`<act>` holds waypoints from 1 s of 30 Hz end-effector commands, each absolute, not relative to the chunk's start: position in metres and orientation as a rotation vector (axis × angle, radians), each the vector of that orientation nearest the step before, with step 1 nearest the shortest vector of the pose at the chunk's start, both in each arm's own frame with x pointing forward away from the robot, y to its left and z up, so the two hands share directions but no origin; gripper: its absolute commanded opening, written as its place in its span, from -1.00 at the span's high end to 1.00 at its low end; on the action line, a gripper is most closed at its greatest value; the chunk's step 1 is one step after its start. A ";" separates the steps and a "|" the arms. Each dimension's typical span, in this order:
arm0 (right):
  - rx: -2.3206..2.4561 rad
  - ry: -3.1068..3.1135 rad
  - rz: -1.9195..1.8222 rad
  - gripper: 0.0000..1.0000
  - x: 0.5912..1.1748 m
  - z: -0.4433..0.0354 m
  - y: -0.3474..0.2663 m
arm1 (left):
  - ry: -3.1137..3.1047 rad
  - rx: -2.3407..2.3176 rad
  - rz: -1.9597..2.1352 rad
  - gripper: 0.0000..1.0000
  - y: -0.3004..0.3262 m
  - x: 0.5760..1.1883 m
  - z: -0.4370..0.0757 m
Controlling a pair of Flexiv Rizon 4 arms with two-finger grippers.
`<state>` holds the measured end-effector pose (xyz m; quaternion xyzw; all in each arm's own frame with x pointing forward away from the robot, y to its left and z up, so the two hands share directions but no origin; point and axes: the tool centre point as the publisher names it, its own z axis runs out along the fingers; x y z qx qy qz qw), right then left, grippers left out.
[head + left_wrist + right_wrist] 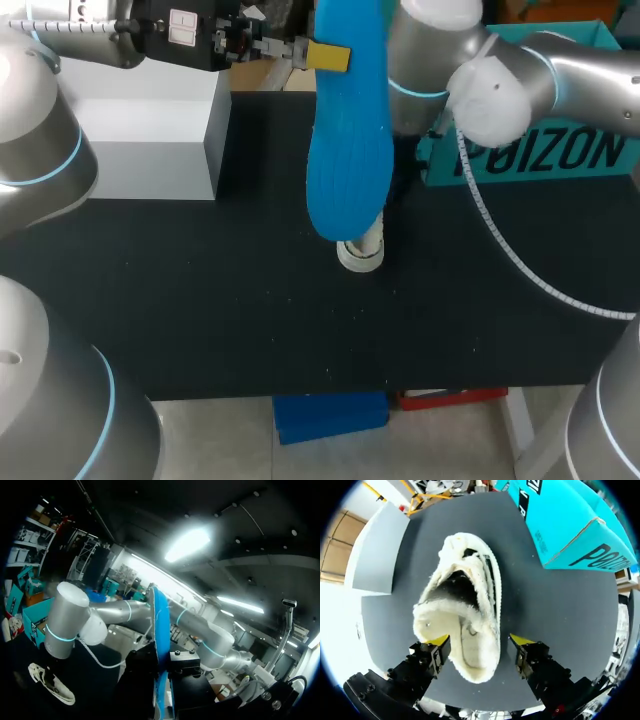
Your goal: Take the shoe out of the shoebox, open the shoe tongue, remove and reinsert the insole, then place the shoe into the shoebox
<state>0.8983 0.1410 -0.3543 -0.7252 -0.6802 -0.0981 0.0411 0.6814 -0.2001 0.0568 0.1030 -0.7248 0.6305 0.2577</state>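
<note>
The blue insole (350, 140) is held aloft with its long axis near upright, its lower end seemingly right over the shoe (465, 610), which lies mouth-up on the tabletop (200, 300). The left claw (328, 57) is clenched on the insole's upper part. The right claw (480, 641) is kept released, astride the shoe's heel.

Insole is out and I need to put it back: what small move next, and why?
Probably shut the right gripper on the shoe: its fingers straddle the near end, open, and the shoe lies loose on the table. The left gripper holds the insole up in the air; steady the shoe first.
</note>
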 end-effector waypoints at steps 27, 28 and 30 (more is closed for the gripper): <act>-1.642 -1.535 -1.222 -1.00 0.868 -0.287 0.117 | -1.967 0.282 1.711 1.00 -0.201 0.681 0.056; -1.643 -1.539 -1.221 -1.00 0.870 -0.285 0.117 | -1.967 0.282 1.711 1.00 -0.201 0.681 0.056; -1.645 -1.548 -1.217 -1.00 0.872 -0.282 0.117 | -1.967 0.282 1.711 1.00 -0.201 0.681 0.056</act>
